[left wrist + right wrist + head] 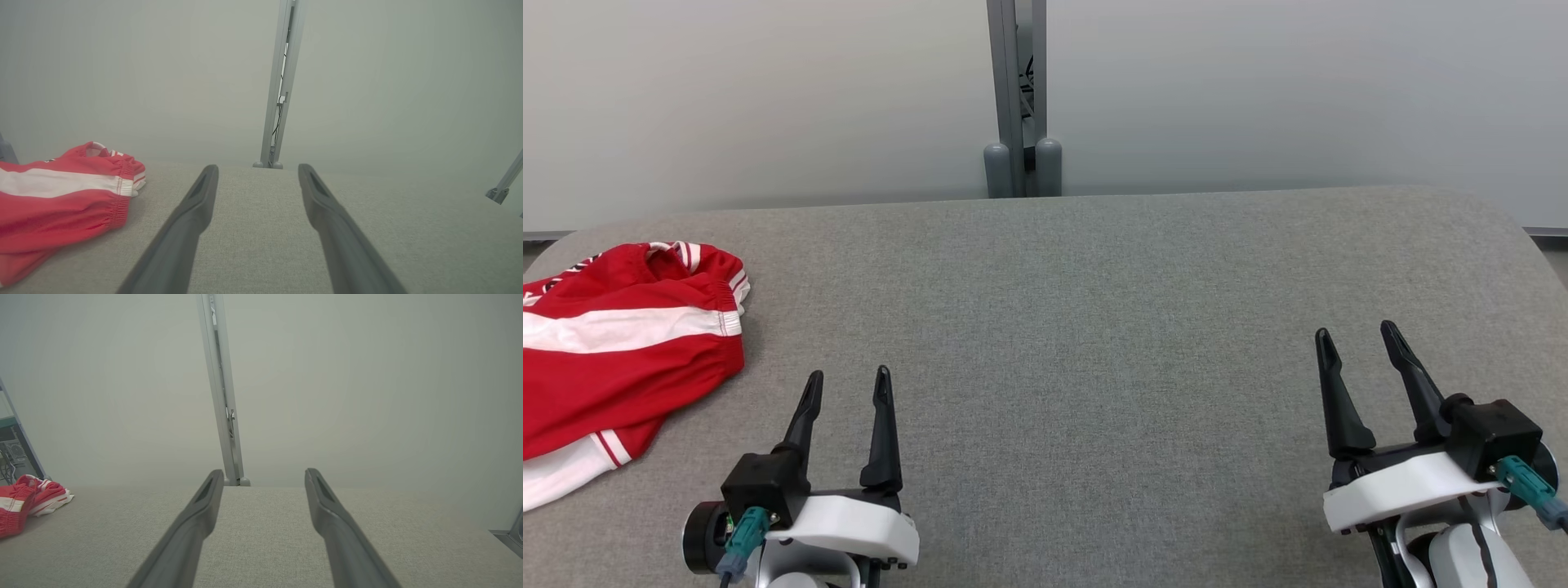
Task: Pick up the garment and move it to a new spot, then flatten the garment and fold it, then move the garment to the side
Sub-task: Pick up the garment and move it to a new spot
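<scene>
Red garment (pixel 621 359) lies on grey table (pixel 1094 327); left fingers (pixel 882 433) and right fingers (pixel 1337 400) spread, empty.

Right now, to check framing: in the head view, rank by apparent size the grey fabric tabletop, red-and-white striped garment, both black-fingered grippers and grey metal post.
Grey fabric tabletop
Red-and-white striped garment
Left gripper and right gripper, alike
Grey metal post, smallest, though farthest away

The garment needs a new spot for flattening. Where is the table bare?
Bare: the table, middle and right, from the garment across to the right claw, and from the left claw back to the metal post. Crowded: the left edge, where the garment lies.
</scene>
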Motion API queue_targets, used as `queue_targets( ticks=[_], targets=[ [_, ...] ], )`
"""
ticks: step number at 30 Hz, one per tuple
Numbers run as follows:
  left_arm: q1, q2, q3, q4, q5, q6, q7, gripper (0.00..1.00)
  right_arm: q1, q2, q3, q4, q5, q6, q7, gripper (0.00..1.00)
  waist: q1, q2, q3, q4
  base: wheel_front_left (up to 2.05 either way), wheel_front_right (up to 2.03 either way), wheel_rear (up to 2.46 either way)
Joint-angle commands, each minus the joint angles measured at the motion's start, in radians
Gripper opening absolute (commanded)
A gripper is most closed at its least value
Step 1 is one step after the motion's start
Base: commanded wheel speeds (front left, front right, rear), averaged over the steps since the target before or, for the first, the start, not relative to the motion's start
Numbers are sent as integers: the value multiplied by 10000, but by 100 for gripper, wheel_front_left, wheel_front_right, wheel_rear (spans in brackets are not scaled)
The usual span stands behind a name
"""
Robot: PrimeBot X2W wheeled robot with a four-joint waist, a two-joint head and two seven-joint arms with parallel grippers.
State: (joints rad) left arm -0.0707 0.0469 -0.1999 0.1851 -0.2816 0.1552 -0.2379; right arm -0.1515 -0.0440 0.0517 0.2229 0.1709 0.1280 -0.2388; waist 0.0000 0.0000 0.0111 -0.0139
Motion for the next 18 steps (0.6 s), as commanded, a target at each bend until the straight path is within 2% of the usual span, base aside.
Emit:
queue_targets(
  ticks=[1,5,10,18],
  targets=[
    [-176,52,18,74,-65,-27,-82,100,-66,-100,-7,47,-245,46,-128,100,0,0,-4,-1,0,0,0],
    [-221,51,13,230,-46,-144,-165,100,-85,-102,-20,109,-370,48,-193,100,0,0,-2,23,0,0,0],
    [-258,56,-29,265,63,-71,-266,100,-103,-104,-49,106,-563,48,-265,100,0,0,66,179,0,0,0],
    [-244,53,184,164,-34,-147,-279,100,-52,-103,92,-133,-472,48,-274,100,0,0,245,978,0,0,0]
  ],
)
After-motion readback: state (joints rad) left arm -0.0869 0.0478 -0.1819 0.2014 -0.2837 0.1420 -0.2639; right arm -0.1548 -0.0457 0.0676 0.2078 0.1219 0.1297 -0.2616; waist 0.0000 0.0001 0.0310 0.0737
